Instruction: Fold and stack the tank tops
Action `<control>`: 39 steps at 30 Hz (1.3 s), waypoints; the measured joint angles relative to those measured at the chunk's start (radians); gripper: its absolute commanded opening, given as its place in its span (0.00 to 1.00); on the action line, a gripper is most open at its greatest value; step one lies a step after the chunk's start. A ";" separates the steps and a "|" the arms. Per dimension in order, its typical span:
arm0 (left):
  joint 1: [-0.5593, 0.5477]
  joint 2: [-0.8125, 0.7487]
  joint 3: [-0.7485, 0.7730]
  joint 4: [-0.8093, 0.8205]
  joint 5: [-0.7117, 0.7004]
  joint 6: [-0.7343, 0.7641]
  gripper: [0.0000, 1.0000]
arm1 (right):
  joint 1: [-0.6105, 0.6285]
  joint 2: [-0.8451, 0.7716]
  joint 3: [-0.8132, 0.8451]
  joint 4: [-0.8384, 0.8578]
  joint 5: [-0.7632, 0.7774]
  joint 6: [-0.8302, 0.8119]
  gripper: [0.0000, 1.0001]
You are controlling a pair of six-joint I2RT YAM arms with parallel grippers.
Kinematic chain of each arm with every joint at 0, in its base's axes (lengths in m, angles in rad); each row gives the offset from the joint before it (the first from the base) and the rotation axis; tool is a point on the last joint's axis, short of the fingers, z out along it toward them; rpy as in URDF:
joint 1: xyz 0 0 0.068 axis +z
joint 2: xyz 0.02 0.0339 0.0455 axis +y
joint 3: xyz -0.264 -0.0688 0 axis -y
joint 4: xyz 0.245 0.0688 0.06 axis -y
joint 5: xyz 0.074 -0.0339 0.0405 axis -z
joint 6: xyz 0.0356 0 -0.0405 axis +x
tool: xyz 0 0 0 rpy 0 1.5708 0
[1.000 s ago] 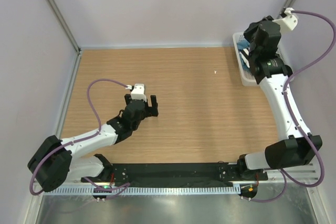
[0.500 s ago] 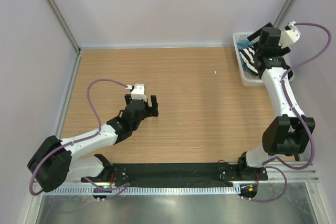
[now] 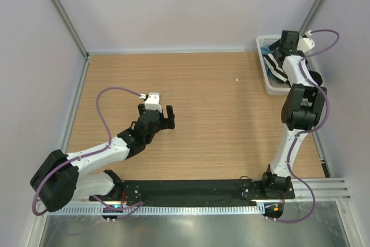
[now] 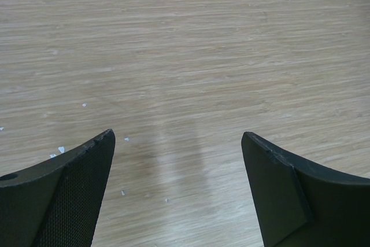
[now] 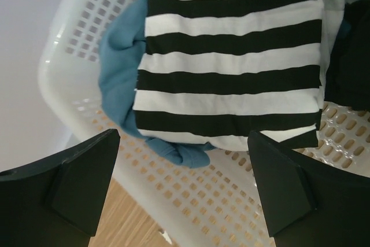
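Where striped tank top (image 5: 231, 56) lies flat, teal tank top (image 5: 118, 85) bunches alongside

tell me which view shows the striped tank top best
The right wrist view: the striped tank top fills much of the frame, lying over the teal tank top in the white basket. The top external view shows only a small striped patch beside the right arm; the left wrist view shows only table.
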 measured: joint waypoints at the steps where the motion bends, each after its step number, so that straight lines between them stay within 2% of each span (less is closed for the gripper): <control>1: 0.000 0.000 0.000 0.000 0.000 0.000 0.91 | 0.000 0.028 0.012 -0.008 0.000 0.002 1.00; 8: -0.001 0.000 0.000 0.000 0.002 0.000 0.91 | -0.006 0.262 0.193 -0.033 -0.024 0.030 1.00; 9: -0.001 0.000 0.000 0.000 0.004 0.000 0.90 | -0.008 0.291 0.210 -0.033 -0.026 0.038 0.96; 11: -0.001 0.000 0.000 0.000 0.004 0.000 0.91 | -0.011 0.325 0.222 -0.029 -0.024 0.050 0.77; 12: -0.001 0.000 0.000 0.000 0.004 0.000 0.91 | -0.012 0.329 0.226 -0.029 -0.020 0.054 0.47; 13: -0.001 0.000 0.000 0.000 0.004 0.000 0.91 | -0.013 0.329 0.229 -0.030 -0.017 0.052 0.34; 15: -0.001 0.000 0.000 0.000 0.004 0.002 0.91 | -0.019 0.329 0.227 -0.022 -0.011 0.062 0.08; 16: -0.001 0.000 0.000 0.000 0.004 0.002 0.91 | -0.021 0.327 0.214 -0.012 -0.010 0.066 0.03; 20: -0.001 0.000 0.000 0.000 0.004 0.003 0.90 | -0.023 0.247 0.065 0.085 0.008 0.078 0.01; 23: -0.001 0.000 0.000 0.000 0.004 0.004 0.90 | -0.020 0.129 -0.036 0.089 0.051 0.069 0.01; 35: -0.001 0.000 0.000 -0.003 0.003 0.016 0.90 | 0.054 -0.486 -0.101 0.126 0.204 -0.025 0.01; 39: -0.001 0.000 0.000 -0.004 0.003 0.022 0.90 | 0.081 -0.614 -0.102 0.159 0.214 -0.035 0.01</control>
